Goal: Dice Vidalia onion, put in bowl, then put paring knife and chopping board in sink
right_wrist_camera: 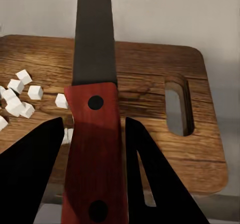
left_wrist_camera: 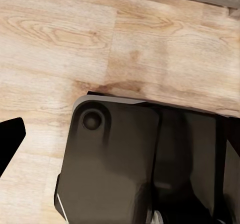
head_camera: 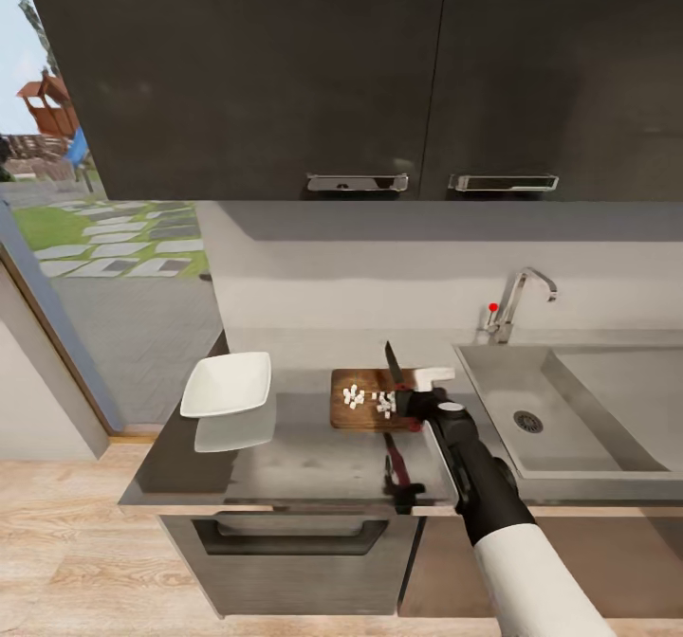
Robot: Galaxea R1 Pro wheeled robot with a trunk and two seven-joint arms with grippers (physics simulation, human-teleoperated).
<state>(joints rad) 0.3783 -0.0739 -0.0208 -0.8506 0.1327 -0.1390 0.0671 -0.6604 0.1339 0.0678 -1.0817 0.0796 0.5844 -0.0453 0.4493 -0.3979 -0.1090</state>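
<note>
My right end effector [right_wrist_camera: 92, 149] pinches the paring knife [right_wrist_camera: 93, 84] by its red handle, blade roughly level above the chopping board [head_camera: 365, 398], where white diced onion [head_camera: 368, 399] lies. The white bowl [head_camera: 228, 383] sits left of the board on the grey surface [head_camera: 304, 466], the sink [head_camera: 569, 409] to the right. I cannot tell my left end effector's state.

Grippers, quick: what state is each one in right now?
Left: cannot be told.
Right gripper: closed on the paring knife, blade over the chopping board.
</note>
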